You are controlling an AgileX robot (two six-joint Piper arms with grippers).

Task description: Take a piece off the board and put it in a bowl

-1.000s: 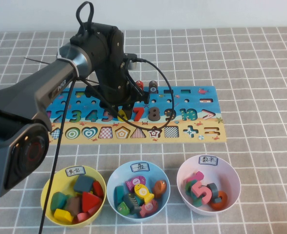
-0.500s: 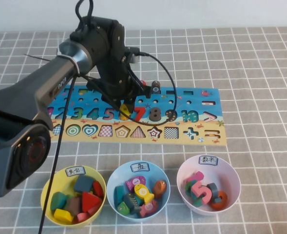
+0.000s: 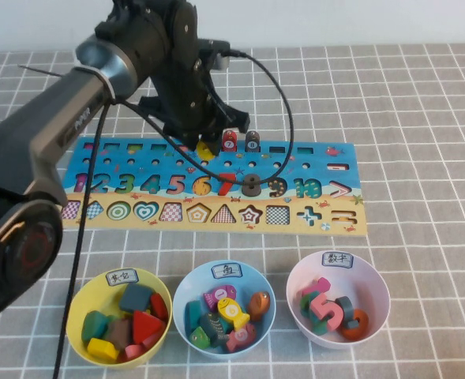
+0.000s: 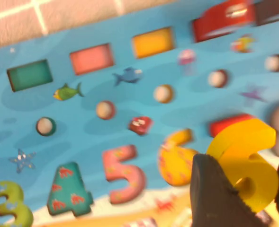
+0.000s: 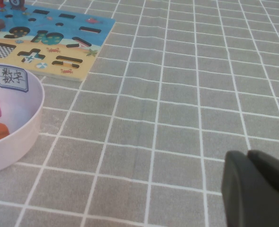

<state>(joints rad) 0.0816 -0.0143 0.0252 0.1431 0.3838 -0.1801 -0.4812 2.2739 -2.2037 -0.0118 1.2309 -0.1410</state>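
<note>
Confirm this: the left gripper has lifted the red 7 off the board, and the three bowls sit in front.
Wrong piece. The left gripper holds the yellow 6, as the left wrist view shows; the red 7 sits in the board. The right gripper is held apart above the cloth. The rest stands.

L gripper (image 3: 206,146) raised, clamped; R gripper (image 5: 253,189) parked low.

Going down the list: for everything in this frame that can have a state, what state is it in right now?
left gripper: raised above the board, shut on the yellow 6
yellow 6: lifted out of its slot, held in the air
6 slot: vacated
board: flat on the table; red 7 seated
pink-white bowl: upright, holding number pieces
right gripper: parked low over the table beside the pink-white bowl, shut
</note>
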